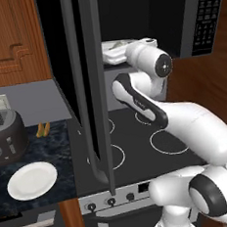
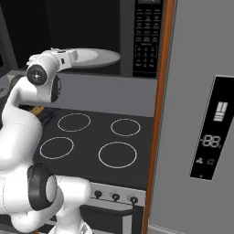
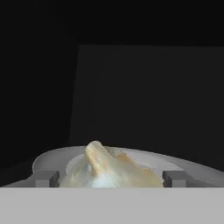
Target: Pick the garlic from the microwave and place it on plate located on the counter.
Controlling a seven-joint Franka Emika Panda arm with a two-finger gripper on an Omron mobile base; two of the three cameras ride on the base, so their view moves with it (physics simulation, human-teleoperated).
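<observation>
The garlic (image 3: pixel 107 168), a lumpy cream bulb with a pointed tip, lies on the greyish-white turntable dish (image 3: pixel 192 168) inside the black microwave (image 1: pixel 194 14). My gripper (image 3: pixel 110 177) is open and reaches into the cavity, one dark fingertip on each side of the bulb. In the left base view the hand (image 1: pixel 113 52) is over the turntable, behind the open microwave door (image 1: pixel 91 88). The small white plate (image 1: pixel 32 180) sits bare on the dark marbled counter (image 1: pixel 50 146), low and to the left.
The door's long bar handle (image 1: pixel 78 79) hangs between the cavity and the counter. A grey-black toaster (image 1: pixel 5 138) and orange sticks (image 1: pixel 43 128) stand behind the plate. Below the microwave is the black stovetop (image 2: pixel 96 137). A tall grey panel (image 2: pixel 201 114) closes the right side.
</observation>
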